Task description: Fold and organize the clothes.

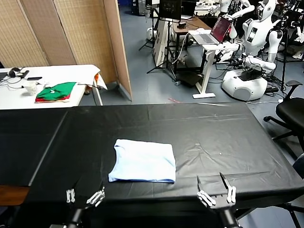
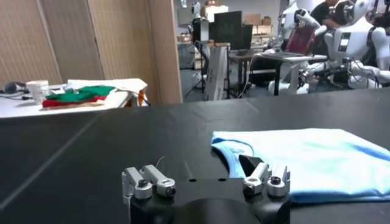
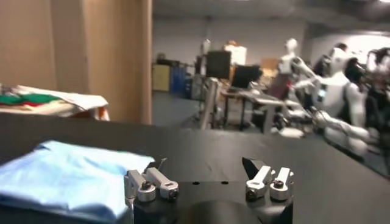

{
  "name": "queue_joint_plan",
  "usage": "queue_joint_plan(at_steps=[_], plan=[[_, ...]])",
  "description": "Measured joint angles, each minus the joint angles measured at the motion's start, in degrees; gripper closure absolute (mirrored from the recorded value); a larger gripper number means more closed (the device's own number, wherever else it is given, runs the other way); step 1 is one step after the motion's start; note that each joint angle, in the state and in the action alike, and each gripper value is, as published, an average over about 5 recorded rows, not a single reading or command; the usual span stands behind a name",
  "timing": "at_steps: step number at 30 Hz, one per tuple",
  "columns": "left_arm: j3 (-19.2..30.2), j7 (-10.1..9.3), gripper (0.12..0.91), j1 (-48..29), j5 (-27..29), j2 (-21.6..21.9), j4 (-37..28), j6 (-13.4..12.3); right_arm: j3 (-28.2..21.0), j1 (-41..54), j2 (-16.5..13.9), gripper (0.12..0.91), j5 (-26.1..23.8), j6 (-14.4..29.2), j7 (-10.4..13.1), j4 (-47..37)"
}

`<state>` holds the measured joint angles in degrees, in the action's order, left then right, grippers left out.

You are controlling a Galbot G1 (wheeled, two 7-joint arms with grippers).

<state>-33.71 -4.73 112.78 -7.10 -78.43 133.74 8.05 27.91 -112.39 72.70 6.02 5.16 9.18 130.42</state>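
With the light-blue T-shirt [image 1: 143,160] already folded compactly on the black tabletop [image 1: 223,137], the left tool [image 1: 85,195] and right tool [image 1: 217,190] hover apart and empty at the near edge, so folding looks done and only a final tidy may remain.

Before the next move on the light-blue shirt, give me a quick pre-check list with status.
1. Pale light-blue thin-fabric T-shirt lies flat and already folded on the black table cover: ok.
2. Left claw open, holding nothing, at the table's near edge: ok.
3. Right claw open, holding nothing, at the near edge, to the shirt's right: ok.
4. Both claws apart from the shirt, no fabric caught: ok.
5. Cover around the shirt free of other items: ok.
6. Fold edges lined up on the underside: cannot tell.
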Motion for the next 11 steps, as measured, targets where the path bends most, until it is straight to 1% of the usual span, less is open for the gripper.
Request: queue_joint_plan(at_steps=[2,4,11], plan=[[-0.1,-0.03,0.123,0.5,0.2,-0.2,0.1,0.0,-0.1,-1.0,0.2,0.118,0.5,-0.1,1.3,0.0],[-0.1,-0.03,0.123,1.0,0.4,-0.3,0.0,-0.1,-0.1,-1.7,0.3,0.118,1.1,-0.4,2.0,0.1],[-0.1,0.00,0.123,1.8,0.5,-0.6,-0.2,-0.5,-0.2,-2.5,0.4,0.118,1.5,-0.7,2.4,0.2]])
